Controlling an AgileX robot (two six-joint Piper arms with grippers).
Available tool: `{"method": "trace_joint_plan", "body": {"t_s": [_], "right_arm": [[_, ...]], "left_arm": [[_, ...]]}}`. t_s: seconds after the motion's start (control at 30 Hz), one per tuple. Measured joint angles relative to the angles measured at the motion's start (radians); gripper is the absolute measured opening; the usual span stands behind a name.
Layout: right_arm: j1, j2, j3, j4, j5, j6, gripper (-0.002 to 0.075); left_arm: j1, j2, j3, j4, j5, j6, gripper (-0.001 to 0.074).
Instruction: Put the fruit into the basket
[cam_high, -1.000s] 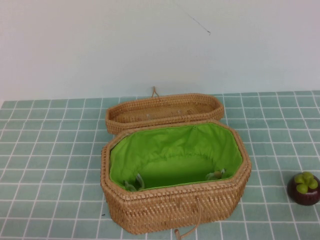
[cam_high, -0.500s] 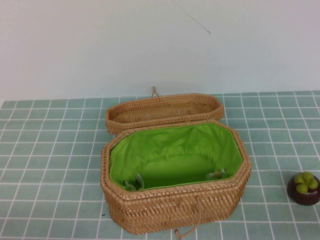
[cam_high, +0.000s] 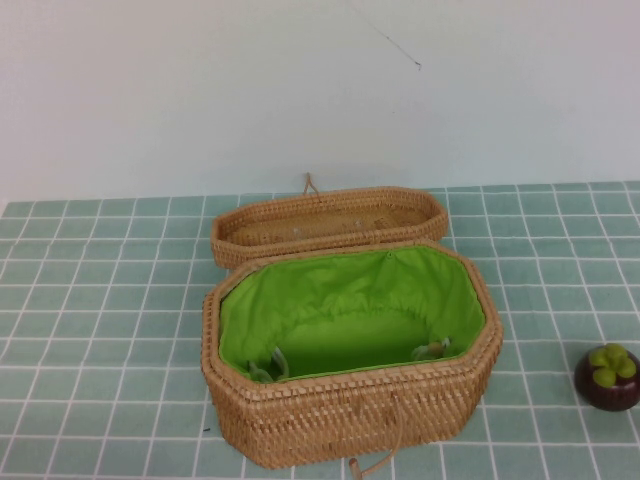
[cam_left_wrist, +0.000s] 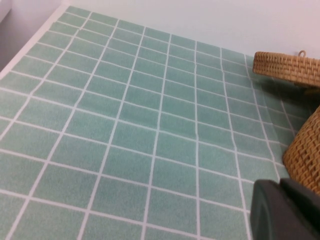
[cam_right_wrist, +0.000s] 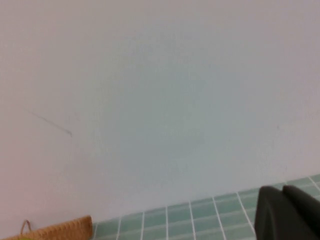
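The basket (cam_high: 350, 425) stands open at the table's middle front, its green lining (cam_high: 350, 300) showing and nothing inside. Its wicker lid (cam_high: 330, 222) lies folded back behind it. The fruit (cam_high: 608, 378), dark maroon with a green cap, sits on the tiles to the basket's right, near the right edge. Neither gripper shows in the high view. My left gripper (cam_left_wrist: 282, 207) shows in the left wrist view, fingers together and empty, beside the basket's wall (cam_left_wrist: 306, 155). My right gripper (cam_right_wrist: 285, 212) shows in the right wrist view, fingers together and empty, facing the wall.
The table is covered in green tiles (cam_high: 100, 300) with white grout. A plain pale wall (cam_high: 300, 90) rises behind it. The lid also shows in the left wrist view (cam_left_wrist: 285, 67), and its edge shows in the right wrist view (cam_right_wrist: 55, 232).
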Motion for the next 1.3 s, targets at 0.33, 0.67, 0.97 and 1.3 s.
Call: {"method": "trace_joint_plan", "body": {"t_s": [0.33,0.67,0.97,1.3], "right_arm": [[0.0,0.0,-0.002,0.0,-0.544,-0.001,-0.0003],[0.0,0.0,-0.229,-0.071,-0.565,-0.066,-0.0003],[0.0,0.082,-0.729,-0.098,0.142,-0.071,-0.0003],[0.012,0.313,-0.981,-0.15,0.893,-0.154,-0.0003]], "left_arm": [[0.0,0.0,0.0,0.0,0.0,0.0,0.0],[0.0,0.0,0.0,0.0,0.0,0.0,-0.0003],[0.0,0.0,0.0,0.0,0.0,0.0,0.0],[0.0,0.0,0.0,0.0,0.0,0.0,0.0]]}}
